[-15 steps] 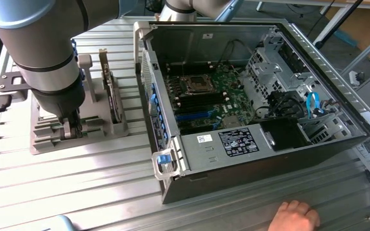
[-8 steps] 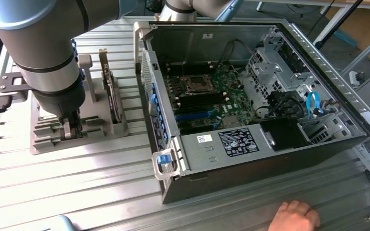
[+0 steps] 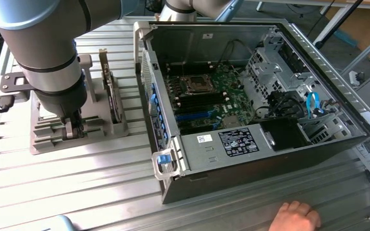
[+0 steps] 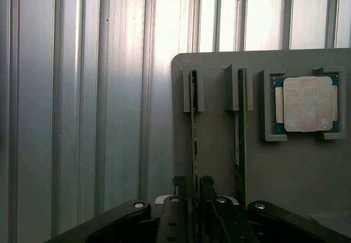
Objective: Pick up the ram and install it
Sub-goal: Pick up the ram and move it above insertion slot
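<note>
Now straddling the ram (image 4: 193,139) with jaws spread, by the holder's (image 4: 216,144) edge. Calling for centring and an even squeeze on its flat faces.

Open computer case (image 3: 191,163) is laid on ribbed metal table (image 3: 75,183), motherboard (image 3: 217,96) exposed inside. Grey holder (image 4: 219,144) is set beside it at the exterior view's left; expansion card (image 3: 112,91) is stood upright in it, processor chip (image 4: 307,103) seated in its recess.

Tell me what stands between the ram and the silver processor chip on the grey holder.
A dark upright card in its own slot, seen edge-on in the wrist view.
</note>
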Available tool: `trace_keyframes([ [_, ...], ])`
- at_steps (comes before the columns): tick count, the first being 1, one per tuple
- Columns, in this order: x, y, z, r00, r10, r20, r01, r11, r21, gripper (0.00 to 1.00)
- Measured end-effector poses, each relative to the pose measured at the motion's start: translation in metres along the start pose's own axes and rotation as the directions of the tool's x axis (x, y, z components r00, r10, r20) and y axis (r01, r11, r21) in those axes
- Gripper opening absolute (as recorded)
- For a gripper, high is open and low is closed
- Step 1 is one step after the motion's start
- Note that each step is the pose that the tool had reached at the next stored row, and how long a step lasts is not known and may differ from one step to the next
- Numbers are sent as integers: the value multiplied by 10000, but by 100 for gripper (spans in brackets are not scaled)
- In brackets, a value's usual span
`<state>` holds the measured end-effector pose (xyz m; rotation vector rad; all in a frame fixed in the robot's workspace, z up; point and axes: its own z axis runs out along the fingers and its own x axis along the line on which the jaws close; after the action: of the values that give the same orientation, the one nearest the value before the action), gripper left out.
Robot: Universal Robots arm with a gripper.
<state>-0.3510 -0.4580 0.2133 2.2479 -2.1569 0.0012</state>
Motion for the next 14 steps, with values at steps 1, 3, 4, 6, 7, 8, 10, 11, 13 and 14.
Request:
trace_keyframes([
  [1, 0, 0, 0, 10000, 1, -1, -1, 10000, 0, 24],
  [3, 0, -2, 0, 10000, 0, -1, 0, 10000, 0, 24],
  [4, 0, -2, 0, 10000, -1, 0, 1, 10000, 0, 24],
  [6, -4, -3, 0, 10000, -2, 0, 2, 10000, 0, 24],
  [7, -7, -3, 0, 10000, -1, 0, 1, 10000, 0, 24],
  [8, -8, -3, -1, 10000, 0, -1, 0, 10000, -1, 24],
  [10, -9, -3, 0, 10000, -1, -1, 1, 10000, -1, 24],
  [11, -9, -3, 8, 10000, -1, -1, 1, 10000, -1, 24],
  [13, -9, -3, 12, 10000, 0, -1, 0, 10000, 0, 24],
  [14, -9, -3, 14, 10000, 0, 0, 0, 10000, 0, 24],
])
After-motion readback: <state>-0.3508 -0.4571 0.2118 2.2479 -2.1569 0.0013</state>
